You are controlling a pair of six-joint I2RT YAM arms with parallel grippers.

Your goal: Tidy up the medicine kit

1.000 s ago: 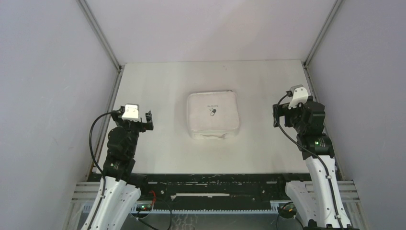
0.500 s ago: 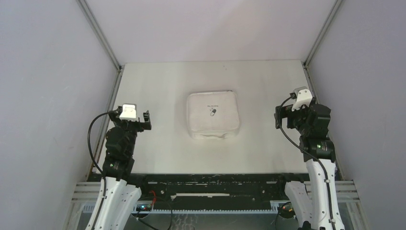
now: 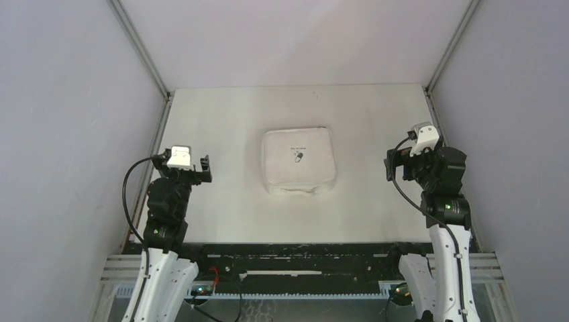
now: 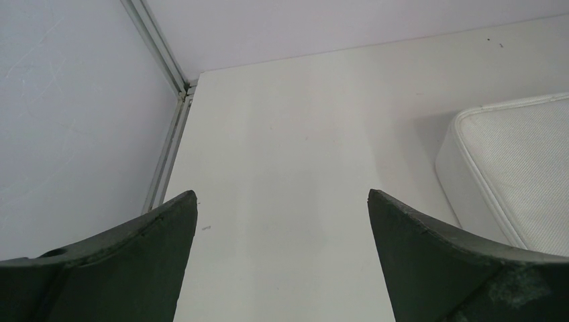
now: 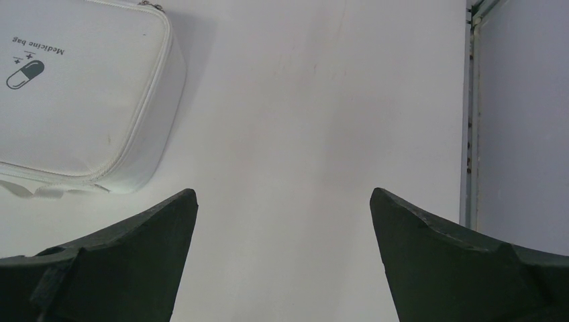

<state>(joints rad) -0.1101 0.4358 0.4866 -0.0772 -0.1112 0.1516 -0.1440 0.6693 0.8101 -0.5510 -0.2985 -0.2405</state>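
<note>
The medicine kit is a white square soft case with a pill logo, lying shut in the middle of the table. Its corner shows at the right of the left wrist view and its lid at the upper left of the right wrist view. My left gripper is open and empty, well to the left of the kit; in its wrist view only bare table lies between the jaws. My right gripper is open and empty, to the right of the kit, also over bare table.
The white table is walled by grey panels on the left, right and back. A metal rail runs along the left edge and along the right edge.
My right arm has barely moved. My left arm has barely moved. The kit has not moved.
</note>
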